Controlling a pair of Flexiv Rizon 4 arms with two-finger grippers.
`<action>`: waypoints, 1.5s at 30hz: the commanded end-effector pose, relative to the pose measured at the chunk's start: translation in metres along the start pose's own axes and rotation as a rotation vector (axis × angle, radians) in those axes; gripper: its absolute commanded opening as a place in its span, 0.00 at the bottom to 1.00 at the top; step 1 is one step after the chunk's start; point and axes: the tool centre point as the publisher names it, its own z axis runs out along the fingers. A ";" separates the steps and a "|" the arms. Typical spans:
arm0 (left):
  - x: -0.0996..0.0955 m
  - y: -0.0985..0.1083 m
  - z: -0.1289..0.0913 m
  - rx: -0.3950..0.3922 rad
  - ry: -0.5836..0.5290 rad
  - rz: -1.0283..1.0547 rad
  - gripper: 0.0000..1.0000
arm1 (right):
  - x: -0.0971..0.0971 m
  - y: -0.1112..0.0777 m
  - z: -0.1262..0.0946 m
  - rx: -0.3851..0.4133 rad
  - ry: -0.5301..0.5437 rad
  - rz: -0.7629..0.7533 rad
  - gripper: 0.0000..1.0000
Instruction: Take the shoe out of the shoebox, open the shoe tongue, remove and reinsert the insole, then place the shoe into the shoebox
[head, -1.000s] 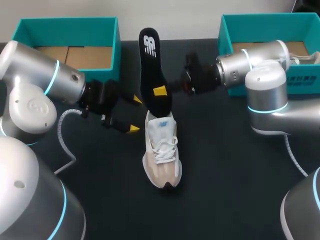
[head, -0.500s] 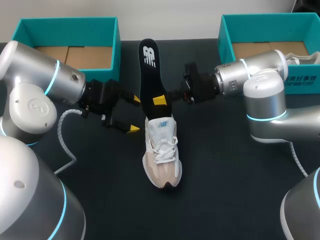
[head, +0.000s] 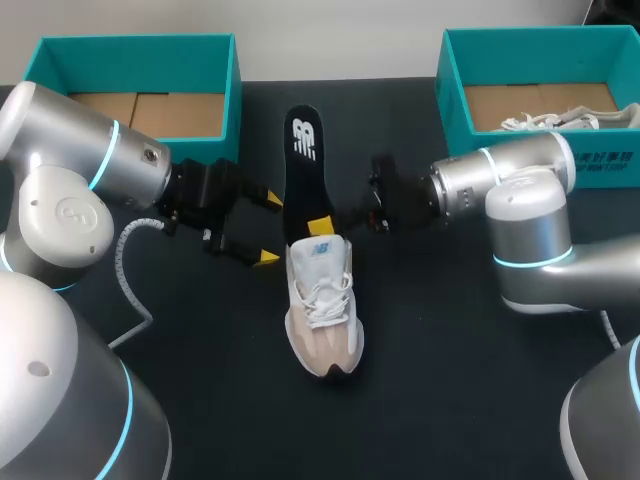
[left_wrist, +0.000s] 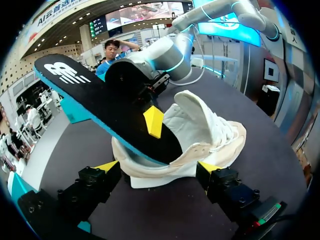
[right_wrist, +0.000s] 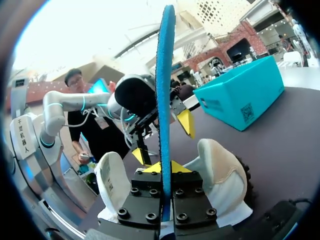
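Observation:
A white and beige shoe (head: 322, 305) stands on the dark table, toe towards the front edge. A black insole (head: 303, 165) with a blue underside leans up and back out of its heel opening, lower end inside the shoe. My right gripper (head: 320, 226) is shut on the insole just above the collar. In the right wrist view the insole (right_wrist: 164, 90) runs edge-on between that gripper's (right_wrist: 165, 169) fingers, over the shoe (right_wrist: 220, 167). My left gripper (head: 268, 228) stands open beside the heel. In its wrist view the gripper (left_wrist: 158, 167) spans the shoe (left_wrist: 205, 132) without touching it, under the insole (left_wrist: 95, 102).
A teal shoebox (head: 232, 95) with a cardboard floor stands at the back left. A second teal box (head: 450, 85) at the back right holds another white shoe (head: 560, 119). My right arm's forearm lies just in front of that box.
My right gripper has come down and towards the front with the insole, pushing its lower end deeper into the shoe. The left arm and the shoe have stayed put.

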 end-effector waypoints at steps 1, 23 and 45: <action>0.001 0.000 0.001 -0.002 -0.002 0.000 1.00 | 0.006 -0.007 0.003 0.017 -0.010 0.019 0.00; 0.001 0.000 0.001 -0.002 -0.002 0.000 1.00 | 0.011 -0.011 -0.003 0.045 -0.021 0.071 0.26; 0.001 0.000 0.001 -0.002 -0.002 0.000 1.00 | -0.007 0.014 -0.004 0.095 -0.001 0.025 0.00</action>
